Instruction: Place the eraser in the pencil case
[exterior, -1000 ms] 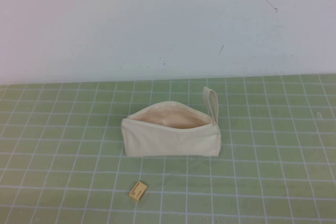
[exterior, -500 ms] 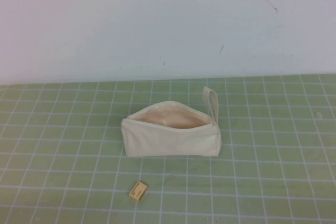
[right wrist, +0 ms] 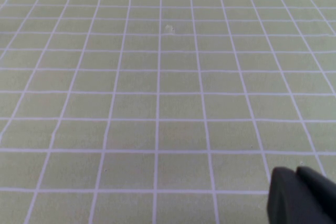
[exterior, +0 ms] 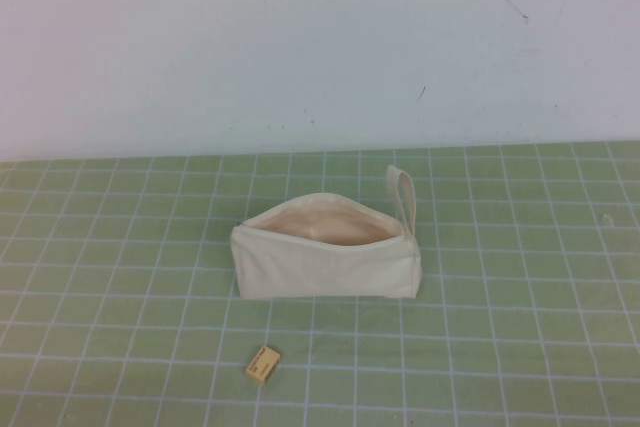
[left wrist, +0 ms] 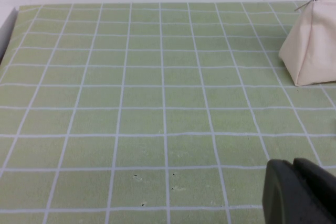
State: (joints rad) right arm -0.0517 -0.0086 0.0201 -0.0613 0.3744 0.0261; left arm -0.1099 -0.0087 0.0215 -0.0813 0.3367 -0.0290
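Neither arm visible from the high camera; only a dark corner of each pincer caught by its own wrist camera, the left gripper [left wrist: 302, 192] low over bare green grid mat [left wrist: 157, 119], the right gripper [right wrist: 304, 198] likewise over bare mat. Finger spread of both: shut. Nearest the robot's edge of the table, the eraser [exterior: 263, 364], flat on the mat, tan-yellow, long axis skewed diagonally to the grid lines, untouched, and in neither wrist camera. Just beyond it, apart by a strip of mat, the pencil case [exterior: 325, 259], long axis running across the table, zip mouth gaping upward with beige lining showing, loop strap [exterior: 402, 197] at its right end. One end of the pencil case visible ahead of the left gripper in the left wrist camera; nothing of it ahead of the right gripper. Judged from that: left arm probably the nearer, eraser a little left of the case's middle, so a reach inward and toward the near edge, jaws turned across the eraser's short sides, then a short carry forward and up over the open mouth.
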